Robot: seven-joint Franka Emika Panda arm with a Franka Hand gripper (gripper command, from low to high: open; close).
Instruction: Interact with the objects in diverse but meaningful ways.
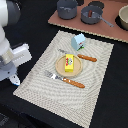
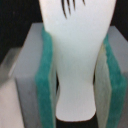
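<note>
Held in the gripper [image 2: 76,75]: the white scoop-like piece [image 2: 75,45], with the jaws closed on it and a green pad [image 2: 46,85] pressing each edge. Dark slots visible at its broad end, a narrower neck lower down. Seen in the exterior view well apart from the wooden plate [image 1: 59,65], out past the placemat [image 1: 45,85] on that view's left, though too small there to pick out from the arm.

Probably light, thin and stiff, likely smooth plastic, so apt to pivot or slide between the pads if swung fast. Best taken where the broad part fills the gap, not at the neck.

On the plate, the yellow pack [image 1: 69,62], flat and easy to nudge. Beyond the plate, near the mat's far edge, the light blue-and-white box [image 1: 78,41]. Just beside the plate on the near side, a brown-handled fork [image 1: 65,79].
</note>
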